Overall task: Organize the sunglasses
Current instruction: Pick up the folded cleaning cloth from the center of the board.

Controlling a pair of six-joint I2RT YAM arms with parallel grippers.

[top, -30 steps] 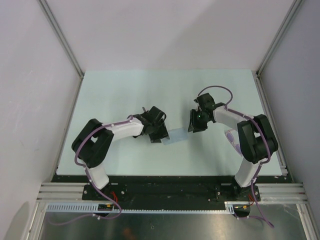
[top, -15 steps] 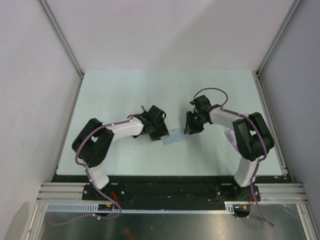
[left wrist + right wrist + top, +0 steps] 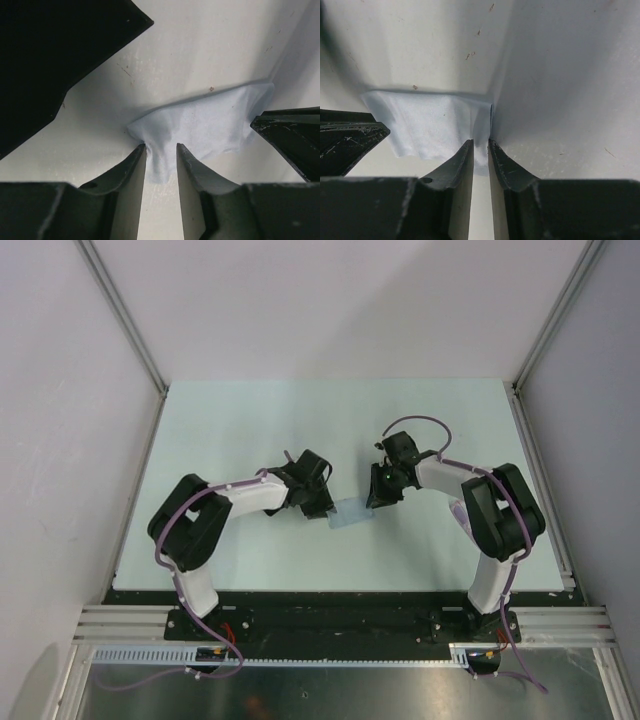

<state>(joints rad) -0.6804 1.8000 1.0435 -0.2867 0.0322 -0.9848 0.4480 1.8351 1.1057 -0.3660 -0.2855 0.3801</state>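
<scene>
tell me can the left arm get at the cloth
Yes, apparently: the left gripper is closing on one corner of the cloth, nothing between them; the right gripper is closing on the opposite end.

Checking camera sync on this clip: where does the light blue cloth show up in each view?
Top external: the cloth lies near the picture's centre, stretched between the two arms.
Left wrist: centre, with one corner in the closing left pincer.
Right wrist: left of centre, with its edge in the closing right pincer.
Shared landmark: each wrist view shows the other arm's pincer at the cloth's far end.
</scene>
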